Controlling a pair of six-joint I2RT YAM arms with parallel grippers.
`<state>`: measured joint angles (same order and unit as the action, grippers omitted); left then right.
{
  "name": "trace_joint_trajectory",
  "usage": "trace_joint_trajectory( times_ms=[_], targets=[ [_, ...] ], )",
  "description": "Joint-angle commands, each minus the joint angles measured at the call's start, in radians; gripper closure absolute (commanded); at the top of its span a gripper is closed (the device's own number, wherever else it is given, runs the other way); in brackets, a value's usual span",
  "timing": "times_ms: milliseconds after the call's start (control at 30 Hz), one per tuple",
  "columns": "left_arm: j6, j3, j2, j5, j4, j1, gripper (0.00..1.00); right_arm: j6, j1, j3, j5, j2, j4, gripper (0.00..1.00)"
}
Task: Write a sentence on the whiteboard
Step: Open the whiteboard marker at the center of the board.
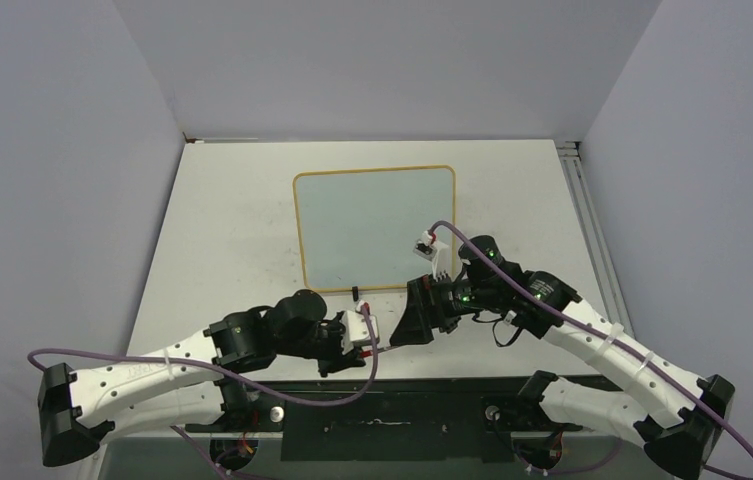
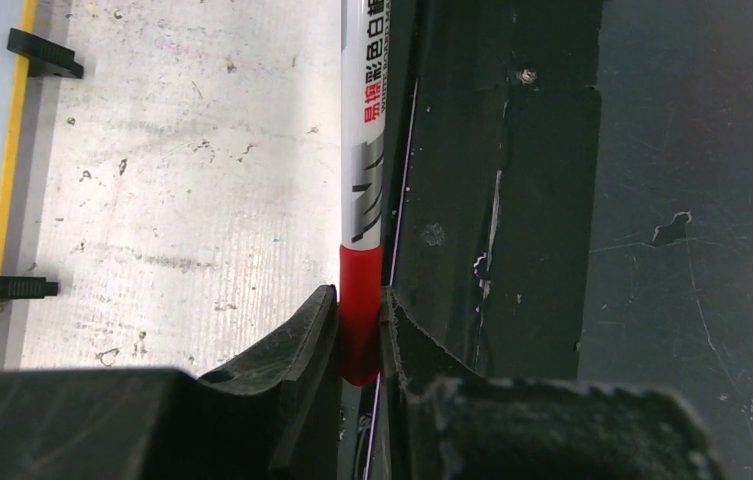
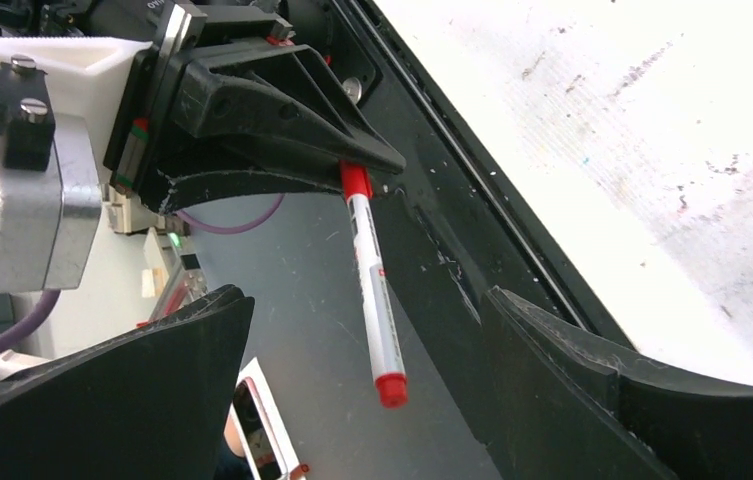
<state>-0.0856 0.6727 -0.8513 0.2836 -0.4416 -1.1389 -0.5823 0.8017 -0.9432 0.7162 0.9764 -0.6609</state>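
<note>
The whiteboard (image 1: 372, 225), pale with a thin yellow frame, lies flat in the middle of the table; its edge (image 2: 2, 150) and two black clip feet show in the left wrist view. The sentence is out of view; the board's surface looks blank. My left gripper (image 1: 370, 335) (image 2: 359, 300) is shut on one red end of a white marker (image 2: 362, 200) (image 3: 372, 290), near the table's front edge. My right gripper (image 1: 409, 325) (image 3: 364, 295) faces it, open wide. The marker's free red end hangs between the right jaws, touching neither.
A black strip (image 2: 512, 200) runs along the table's near edge under the marker. Purple cables (image 1: 512, 275) loop over both arms. The grey walls close in on the left, right and back.
</note>
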Motion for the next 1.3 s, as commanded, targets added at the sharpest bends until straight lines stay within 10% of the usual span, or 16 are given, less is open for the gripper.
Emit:
trace_joint_trajectory(
  times_ms=[0, 1267],
  targets=[
    [0.009, 0.051, -0.006, 0.054, 0.037, 0.004, 1.0, -0.062, 0.028, 0.031, 0.019, -0.004, 0.151, 0.18],
    [0.022, 0.061, -0.053, 0.128, 0.032, 0.042, 1.0, -0.167, 0.149, 0.15, -0.081, -0.059, 0.281, 0.81]
  ],
)
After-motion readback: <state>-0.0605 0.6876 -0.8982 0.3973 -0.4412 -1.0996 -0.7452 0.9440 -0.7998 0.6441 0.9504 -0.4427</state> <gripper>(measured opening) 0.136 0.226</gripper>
